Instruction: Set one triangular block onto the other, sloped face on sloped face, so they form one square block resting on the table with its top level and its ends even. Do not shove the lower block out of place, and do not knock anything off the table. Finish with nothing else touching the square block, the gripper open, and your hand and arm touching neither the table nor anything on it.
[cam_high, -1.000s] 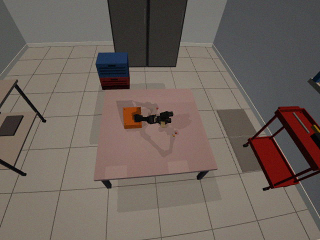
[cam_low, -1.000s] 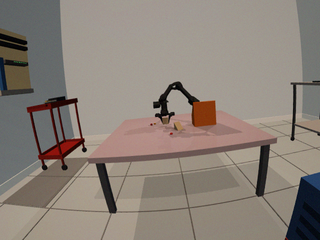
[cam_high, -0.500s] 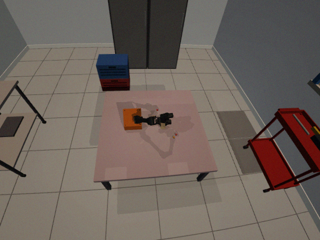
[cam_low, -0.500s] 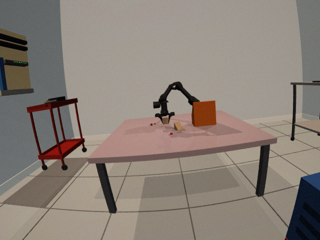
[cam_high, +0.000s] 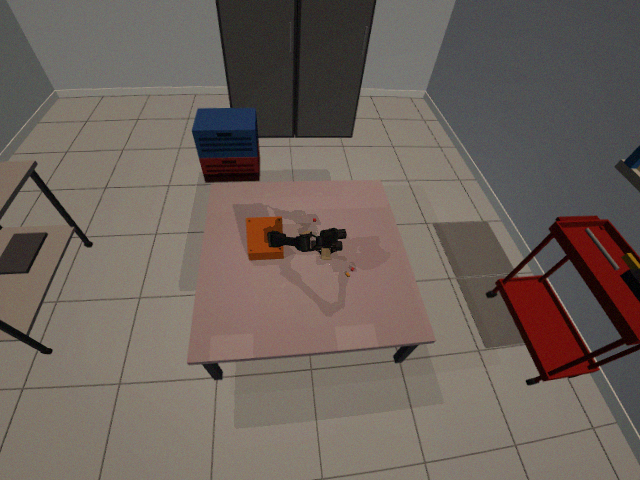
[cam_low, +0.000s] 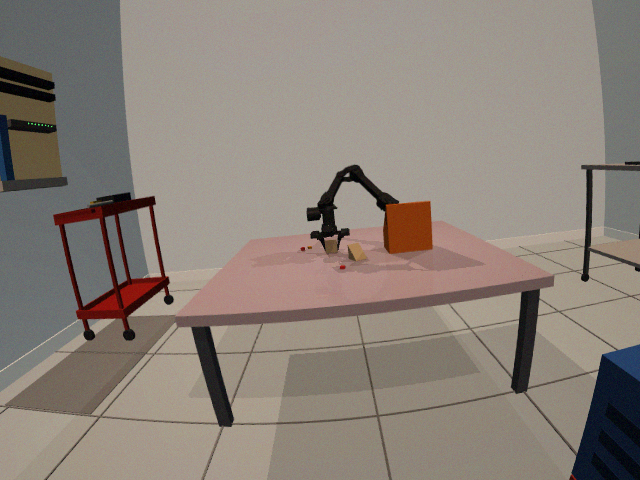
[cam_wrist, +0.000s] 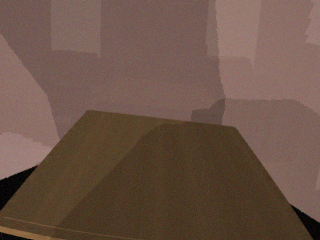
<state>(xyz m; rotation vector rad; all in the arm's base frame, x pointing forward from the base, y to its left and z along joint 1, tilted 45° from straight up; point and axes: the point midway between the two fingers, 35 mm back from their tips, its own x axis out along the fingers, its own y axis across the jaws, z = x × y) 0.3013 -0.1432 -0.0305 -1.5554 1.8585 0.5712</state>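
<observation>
My gripper (cam_low: 330, 248) is shut on one tan triangular block (cam_high: 325, 255) (cam_low: 331, 244) (cam_wrist: 165, 180), with a finger on either side of it. The held block is low over the pink table (cam_high: 289, 320) (cam_low: 289, 289); whether its underside touches the table is not clear. It fills the lower part of the wrist view. The other triangular block (cam_low: 356, 252) sits on the table with a sloped face showing, apart from the held one and to its right in the exterior view. In the top view the arm mostly hides that other block.
An orange box (cam_high: 264, 245) (cam_low: 408, 227) stands by the arm's base. A small red piece (cam_high: 314, 220) (cam_low: 342, 267) lies near the free block. Another red piece (cam_high: 352, 268) (cam_low: 302, 249) and a small yellow piece (cam_high: 347, 274) (cam_low: 309, 247) lie on the held block's other side.
</observation>
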